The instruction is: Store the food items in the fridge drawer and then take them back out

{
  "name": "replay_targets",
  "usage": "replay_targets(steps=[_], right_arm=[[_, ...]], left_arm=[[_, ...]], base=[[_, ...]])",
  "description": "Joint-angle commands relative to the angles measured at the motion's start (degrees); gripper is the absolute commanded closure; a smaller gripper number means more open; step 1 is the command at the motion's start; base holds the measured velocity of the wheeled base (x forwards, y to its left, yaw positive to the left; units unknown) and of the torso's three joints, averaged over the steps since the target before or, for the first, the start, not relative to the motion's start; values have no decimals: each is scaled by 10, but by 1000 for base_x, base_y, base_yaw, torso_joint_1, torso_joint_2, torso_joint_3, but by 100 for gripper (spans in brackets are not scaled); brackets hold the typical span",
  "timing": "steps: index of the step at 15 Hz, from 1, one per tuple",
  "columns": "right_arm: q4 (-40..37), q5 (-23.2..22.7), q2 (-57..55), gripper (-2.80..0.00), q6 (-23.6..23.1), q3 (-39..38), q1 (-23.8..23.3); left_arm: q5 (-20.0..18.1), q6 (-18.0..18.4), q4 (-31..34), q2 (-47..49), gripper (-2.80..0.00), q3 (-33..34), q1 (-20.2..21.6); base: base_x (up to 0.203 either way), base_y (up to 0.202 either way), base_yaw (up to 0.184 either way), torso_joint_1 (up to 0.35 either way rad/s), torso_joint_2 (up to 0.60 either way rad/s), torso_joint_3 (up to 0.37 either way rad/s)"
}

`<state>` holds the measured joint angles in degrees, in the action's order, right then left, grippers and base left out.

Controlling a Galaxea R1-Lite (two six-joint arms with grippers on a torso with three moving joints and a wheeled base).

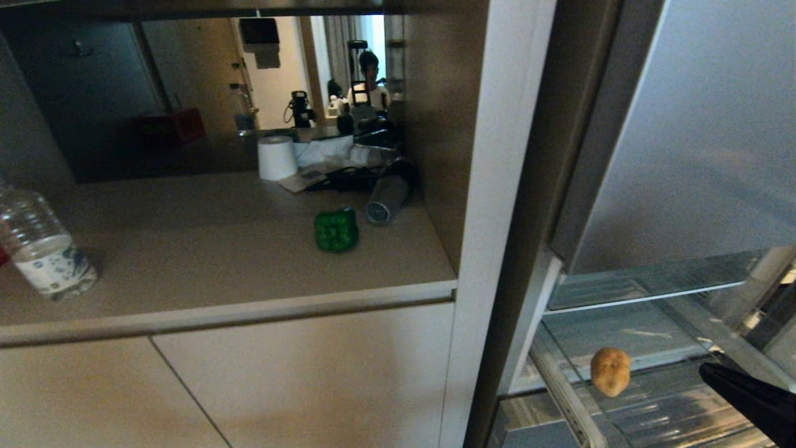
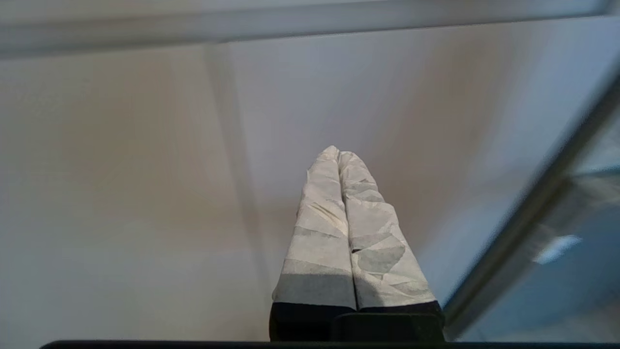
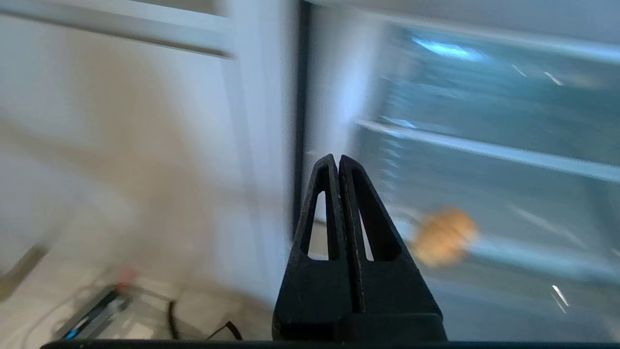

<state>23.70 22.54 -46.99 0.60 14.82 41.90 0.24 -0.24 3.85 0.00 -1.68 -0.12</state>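
Observation:
The tan-brown potato (image 1: 610, 371) lies in the clear fridge drawer (image 1: 563, 389), which stands pulled out of the silver-grey fridge at the lower right. The glossy green pepper (image 1: 336, 229) sits on the beige counter, well to the left of the fridge. My right gripper (image 1: 706, 370) is black, shut and empty, and reaches in from the lower right edge beside the potato without touching it. In the right wrist view the shut gripper (image 3: 337, 159) points at the fridge's edge, with the potato (image 3: 444, 236) off to one side in the drawer (image 3: 508, 155). My left gripper (image 2: 337, 152) has taped fingers, is shut and empty, and faces a beige cabinet door.
A clear water bottle (image 1: 38, 246) stands at the counter's left edge. At the counter's back are a white paper roll (image 1: 277, 157), a lying grey cylinder (image 1: 387, 198) and some clutter. A white upright panel (image 1: 497, 205) separates counter and fridge. A person shows far behind.

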Motion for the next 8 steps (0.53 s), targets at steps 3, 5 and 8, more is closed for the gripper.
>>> replay_targets(steps=[3,5,8], right_arm=[[1,1,-4,0,0,-1,-1],[1,1,-5,0,0,-1,-3],[2,-1,-4,0,0,-1,-4]], left_arm=[[0,0,0,0,0,-1,0],[0,0,0,0,0,0,0],[0,0,0,0,0,0,0]], base=[[2,7,-175,-1,-1,2],[0,8,-176,2,2,6],[1,7,-175,1,4,1]])
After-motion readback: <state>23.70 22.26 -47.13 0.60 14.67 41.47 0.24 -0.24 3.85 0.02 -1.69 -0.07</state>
